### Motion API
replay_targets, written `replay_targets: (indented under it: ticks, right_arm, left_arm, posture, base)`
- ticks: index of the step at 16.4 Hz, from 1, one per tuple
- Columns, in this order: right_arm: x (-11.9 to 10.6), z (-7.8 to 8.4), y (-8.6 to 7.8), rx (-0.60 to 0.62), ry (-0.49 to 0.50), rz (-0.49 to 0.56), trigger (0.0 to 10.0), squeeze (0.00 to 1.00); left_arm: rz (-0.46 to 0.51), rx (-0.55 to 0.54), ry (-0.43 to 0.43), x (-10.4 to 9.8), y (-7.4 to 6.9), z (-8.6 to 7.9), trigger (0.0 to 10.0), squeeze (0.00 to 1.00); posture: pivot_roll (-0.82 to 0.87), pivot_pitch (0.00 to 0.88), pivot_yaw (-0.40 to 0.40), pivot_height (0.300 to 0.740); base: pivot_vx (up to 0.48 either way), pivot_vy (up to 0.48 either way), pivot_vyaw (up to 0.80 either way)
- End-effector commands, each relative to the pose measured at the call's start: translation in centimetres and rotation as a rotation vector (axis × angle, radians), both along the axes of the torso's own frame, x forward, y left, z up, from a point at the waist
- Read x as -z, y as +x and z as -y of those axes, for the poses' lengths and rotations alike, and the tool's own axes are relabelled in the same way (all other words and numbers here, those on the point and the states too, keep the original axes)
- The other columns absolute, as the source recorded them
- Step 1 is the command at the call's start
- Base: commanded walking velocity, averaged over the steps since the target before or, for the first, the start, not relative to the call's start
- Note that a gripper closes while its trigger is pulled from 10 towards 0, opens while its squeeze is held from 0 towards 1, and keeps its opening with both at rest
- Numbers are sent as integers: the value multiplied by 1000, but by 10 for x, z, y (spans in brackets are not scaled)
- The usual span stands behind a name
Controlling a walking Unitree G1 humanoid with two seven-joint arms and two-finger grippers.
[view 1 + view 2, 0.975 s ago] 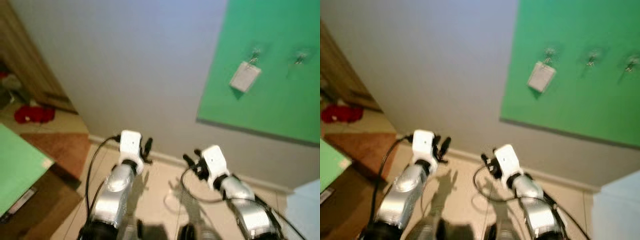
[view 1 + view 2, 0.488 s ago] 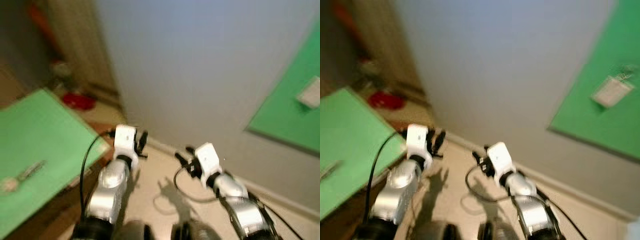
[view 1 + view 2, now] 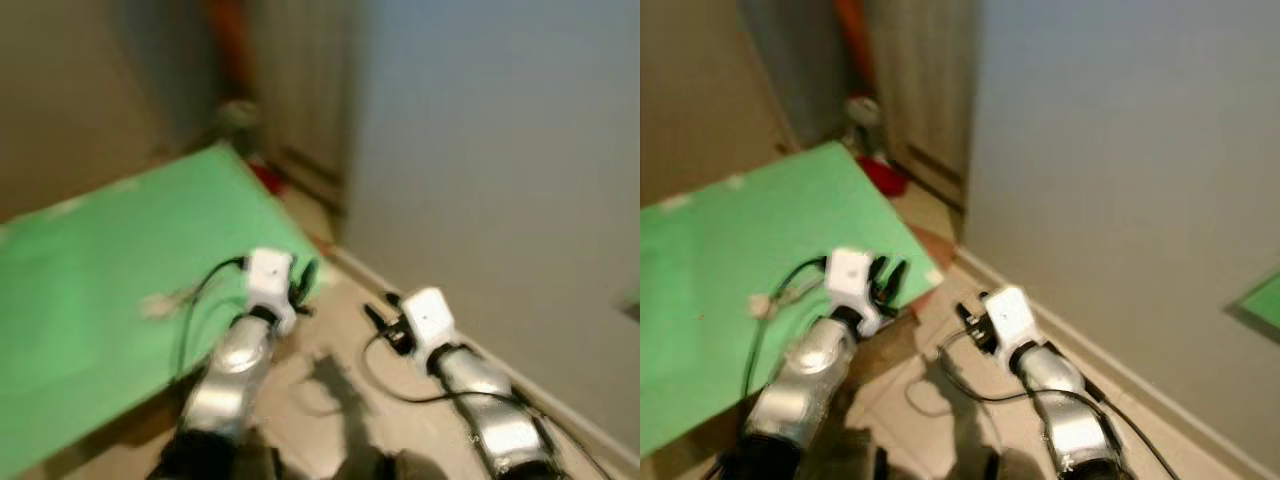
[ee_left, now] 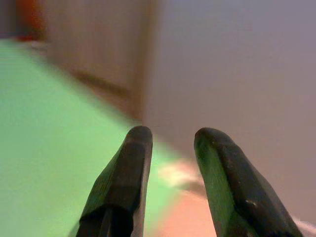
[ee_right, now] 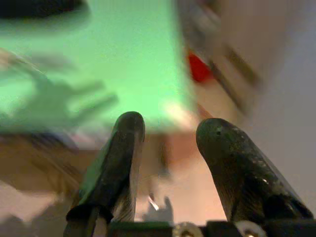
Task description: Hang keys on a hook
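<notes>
A small pale bunch of keys (image 3: 762, 303) is seen — blurred — lying on a green-topped table (image 3: 90, 300) at the left, its long axis running roughly left to right, though its pointing end cannot be made out. It lies to the left of the left gripper (image 3: 300, 283), apart from it; the right gripper (image 3: 385, 312) is held over the tiled floor (image 3: 920, 390), and both are shown unclenched and empty — fingers parted. A grey wall (image 3: 500, 170) is seen at the right, a wooden door (image 3: 925, 90) at the far side.

Both silver arms reach forward, bent at the elbow. The left gripper (image 4: 170, 143) and the right gripper (image 5: 170, 131) each hold their black fingers parted, gripping nothing.
</notes>
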State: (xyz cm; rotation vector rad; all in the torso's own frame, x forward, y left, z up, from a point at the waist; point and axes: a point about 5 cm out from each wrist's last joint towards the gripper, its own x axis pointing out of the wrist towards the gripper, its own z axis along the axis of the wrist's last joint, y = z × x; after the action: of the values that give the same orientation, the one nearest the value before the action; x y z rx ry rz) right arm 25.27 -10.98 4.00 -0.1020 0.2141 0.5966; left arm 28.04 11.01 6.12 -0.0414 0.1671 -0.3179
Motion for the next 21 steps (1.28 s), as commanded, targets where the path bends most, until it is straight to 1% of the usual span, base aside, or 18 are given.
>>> replay_targets:
  ticks: [1,3,5,10,11,12,13,14,15,16,17,18,19,21]
  right_arm:
    - [-5,6,0,-3,4,26,10000,0]
    - [-17,5,4,-23,41,66,10000,0]
    - [-26,4,6,-44,59,96,10000,0]
    - [-33,3,8,-56,60,117,10000,0]
    - [-33,4,12,-26,35,124,10000,0]
    - [-33,5,13,-2,14,130,10000,0]
    - [-29,8,17,42,-33,104,10000,0]
    - [-29,11,17,47,-8,83,10000,0]
    - [-30,15,19,50,-60,116,10000,0]
    - [-33,14,20,57,-42,133,10000,0]
    - [-30,16,19,68,-40,105,10000,0]
    - [-27,18,19,65,-117,122,10000,0]
    - [-27,18,19,97,-109,117,10000,0]
    - [-29,18,20,100,-95,112,10000,0]
  left_arm:
    - [6,31,-26,-2,-1,10,10000,0]
    - [21,60,-34,-4,-3,12,10000,0]
    - [22,65,-30,-4,-4,11,10000,0]
    - [15,65,-32,-1,-5,11,10000,0]
    - [10,75,-35,0,-7,12,10000,0]
    - [9,80,-39,0,-7,12,10000,0]
    - [7,76,-31,1,-8,10,10000,0]
    - [0,68,-24,2,-8,8,10000,0]
    - [-3,62,-29,2,-7,7,10000,0]
    - [-3,59,-37,2,-7,7,10000,0]
    - [-5,58,-46,2,-8,7,10000,0]
    - [-6,61,-51,2,-9,8,10000,0]
    - [-7,66,-58,1,-9,9,10000,0]
    - [-3,71,-70,1,-10,11,10000,0]
  posture:
    - [19,136,-2,740]
    - [20,135,-3,740]
    - [22,133,-5,740]
    - [21,129,-11,740]
    - [21,127,-12,740]
    - [21,127,-12,740]
    - [20,127,-11,740]
    - [20,127,-11,740]
    - [18,132,-12,740]
    - [19,133,-8,740]
    - [19,133,-8,740]
    - [19,138,-10,740]
    - [16,139,-7,740]
    - [16,142,-8,740]
  base:
    - [0,0,800]
    - [0,0,800]
    - [0,0,800]
    - [0,0,800]
    - [0,0,800]
    - [0,0,0]
    - [0,0,0]
    - [424,0,0]
    - [458,0,800]
    - [450,0,800]
    - [454,0,0]
    - [454,0,800]
    - [458,0,0]
    - [461,0,0]
